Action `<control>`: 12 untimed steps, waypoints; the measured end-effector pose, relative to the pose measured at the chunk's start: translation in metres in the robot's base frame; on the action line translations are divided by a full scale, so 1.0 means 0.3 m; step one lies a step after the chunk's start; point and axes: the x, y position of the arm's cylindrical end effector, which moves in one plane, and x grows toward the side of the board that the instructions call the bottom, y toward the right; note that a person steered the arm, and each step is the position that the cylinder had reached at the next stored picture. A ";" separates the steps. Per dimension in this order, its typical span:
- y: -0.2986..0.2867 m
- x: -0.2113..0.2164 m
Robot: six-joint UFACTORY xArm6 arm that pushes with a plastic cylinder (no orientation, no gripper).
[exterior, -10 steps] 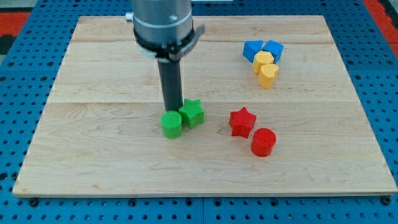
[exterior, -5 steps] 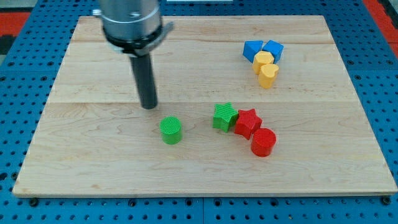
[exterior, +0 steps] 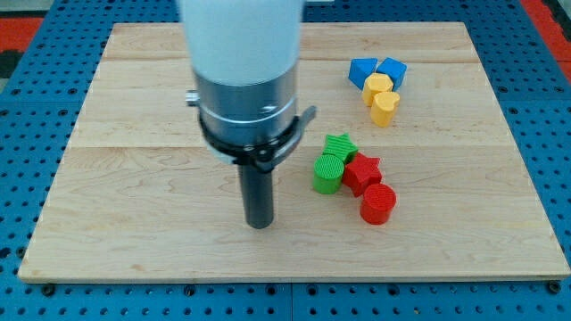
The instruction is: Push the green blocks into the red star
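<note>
The green cylinder (exterior: 328, 173) has just joined the green star (exterior: 340, 147) against the red star (exterior: 362, 172). My tip (exterior: 260, 224), now left of them, has no jaws. The task looks done.

The arm comes down from the view's top, its pale cylindrical housing filling the upper middle; below it sits a grey metal collar ringed by a black clamp; from that a straight dark rod drops upright; my tip (exterior: 260, 224) rests on the board, near the view's bottom, left of centre.
</note>
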 end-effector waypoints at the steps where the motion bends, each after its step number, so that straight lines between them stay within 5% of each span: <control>1: 0.099 -0.185; 2: 0.159 -0.377; 3: 0.314 -0.398; 6: 0.363 -0.330; 8: 0.186 -0.203; 9: 0.296 -0.170; 12: 0.043 -0.234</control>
